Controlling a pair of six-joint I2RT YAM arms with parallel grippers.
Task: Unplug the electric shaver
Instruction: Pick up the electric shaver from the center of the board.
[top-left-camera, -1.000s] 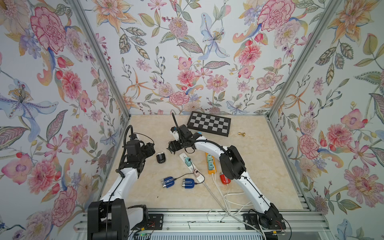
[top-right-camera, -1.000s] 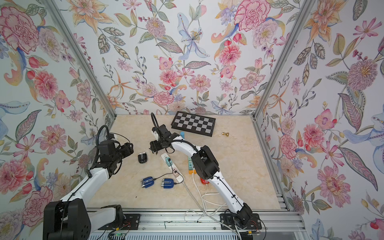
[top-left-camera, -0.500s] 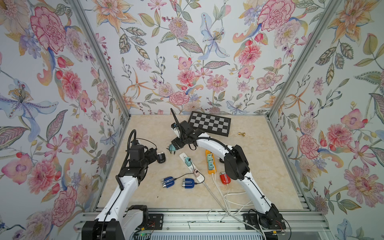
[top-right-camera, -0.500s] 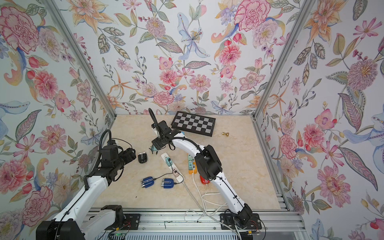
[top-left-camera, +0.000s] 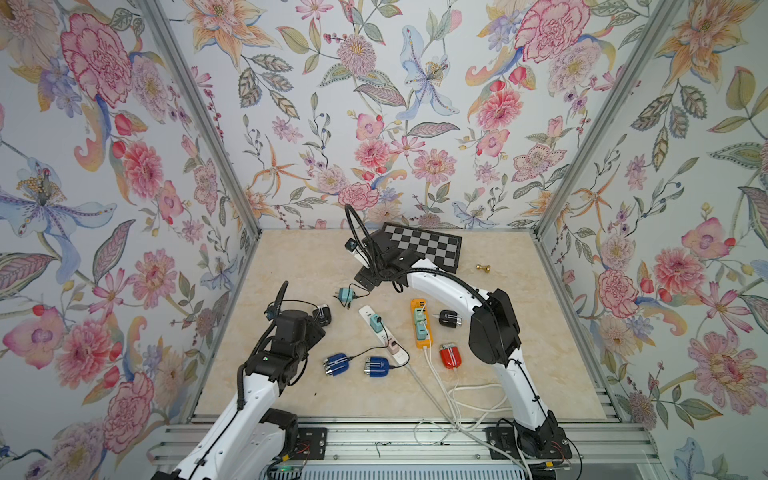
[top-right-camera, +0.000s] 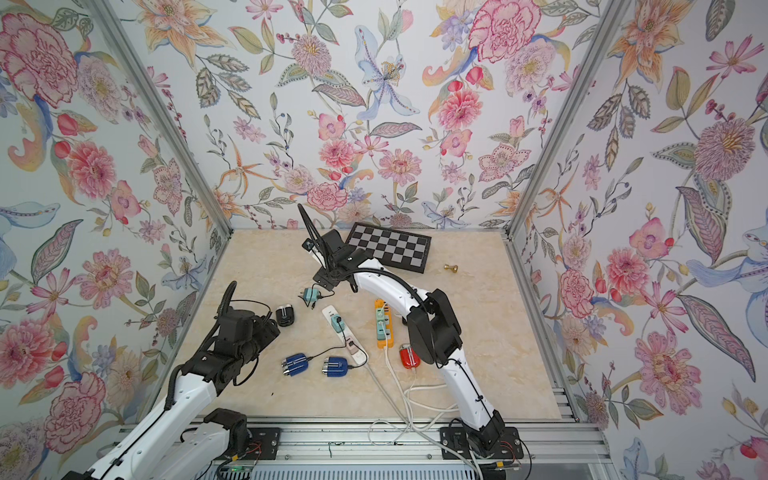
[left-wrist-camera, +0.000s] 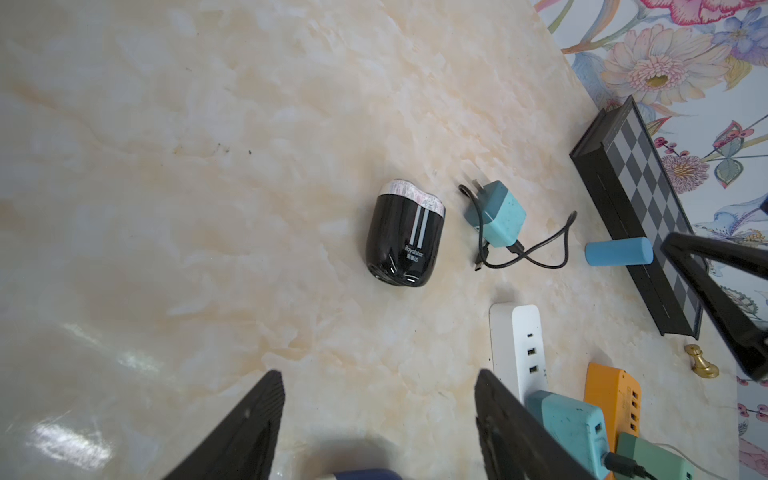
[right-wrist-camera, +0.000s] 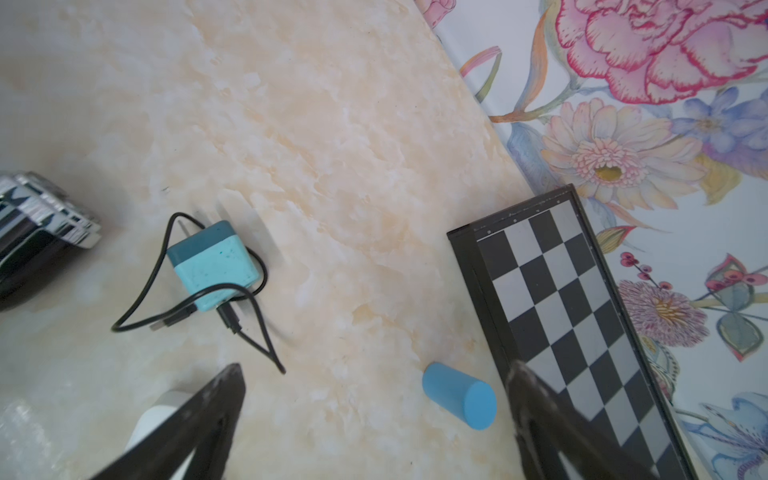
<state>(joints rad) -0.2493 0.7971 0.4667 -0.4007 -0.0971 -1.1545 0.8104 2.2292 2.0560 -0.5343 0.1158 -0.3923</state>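
The black electric shaver (top-left-camera: 322, 316) (top-right-camera: 285, 315) (left-wrist-camera: 405, 237) lies on the marble table at the left, with no cable in it. Beside it rests a teal charger (top-left-camera: 345, 296) (left-wrist-camera: 496, 220) (right-wrist-camera: 214, 266) with its black cable looped around it, the cable's plug end loose on the table. My left gripper (left-wrist-camera: 378, 376) (top-left-camera: 311, 327) is open and empty, a short way in front of the shaver. My right gripper (right-wrist-camera: 376, 368) (top-left-camera: 366, 280) is open and empty, hovering behind the charger.
A white power strip (top-left-camera: 382, 332) and an orange one (top-left-camera: 421, 322) carry more chargers. Two blue shavers (top-left-camera: 336, 364), a red one (top-left-camera: 450, 356) and a black one (top-left-camera: 450, 319) lie around them. A chessboard (top-left-camera: 424, 245), a blue cylinder (right-wrist-camera: 459, 395) and a brass pawn (top-left-camera: 483, 268) sit at the back.
My right gripper has opened wider and lifted back from the teal charger, which now lies free. My left arm has drawn back from the shaver toward the front.
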